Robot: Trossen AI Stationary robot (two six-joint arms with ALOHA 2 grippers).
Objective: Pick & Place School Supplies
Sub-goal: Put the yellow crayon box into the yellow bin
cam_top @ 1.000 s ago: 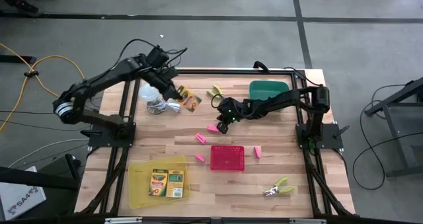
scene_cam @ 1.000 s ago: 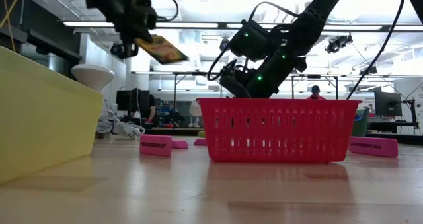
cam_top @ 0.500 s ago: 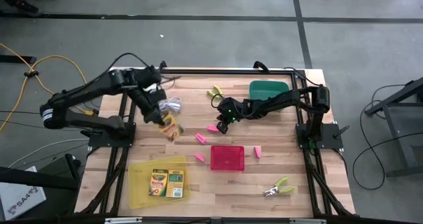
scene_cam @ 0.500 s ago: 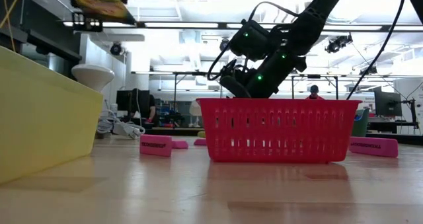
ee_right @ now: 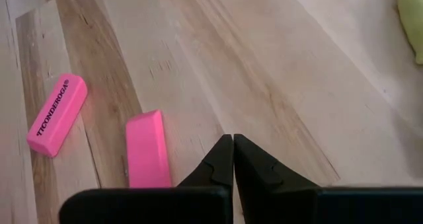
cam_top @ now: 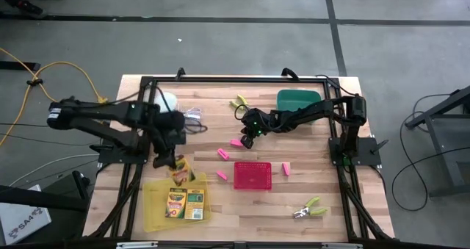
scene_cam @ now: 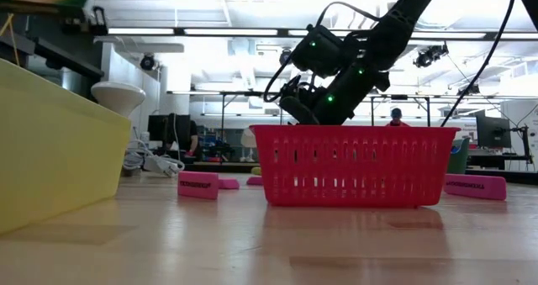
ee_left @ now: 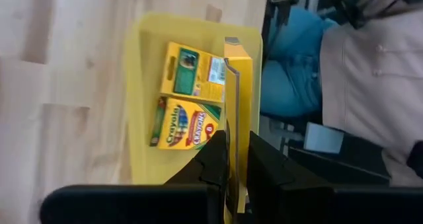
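My left gripper [cam_top: 173, 167] is shut on a yellow crayon box [cam_top: 180, 177] above the far edge of the yellow tray [cam_top: 154, 208]. Two more crayon boxes [ee_left: 188, 95] lie flat in that tray. My right gripper [cam_top: 247, 139] stands shut and low over the wood at the table's middle, with nothing between its fingers. A pink eraser [ee_right: 147, 150] lies flat just beside its tips and another [ee_right: 57, 115] a little farther off. Other erasers [cam_top: 223, 154] lie on the table. One pair of green-handled pliers [cam_top: 239, 102] lies at the far side, another [cam_top: 309, 208] near the front right. My left gripper pinches the crayon box by its two broad faces [ee_left: 239, 121] between the two fingers, at one end of the box. The box shows edge-on and reaches out past the fingertips [ee_left: 218, 151]. The fingers slant down toward the near edge. The box is lifted clear above the tray.
A red mesh basket [cam_top: 252, 175] stands near the middle, a green tray [cam_top: 297, 100] at the far right, and a white round object with a coiled cable [cam_top: 169, 102] at the far left. A person in jeans stands beyond the table's near edge in the left wrist view.
My left gripper has swung with the crayon box from the far left, beside the white round object, toward the near edge, and now hangs over the yellow tray's far edge. The box has turned with it and stays lifted clear.
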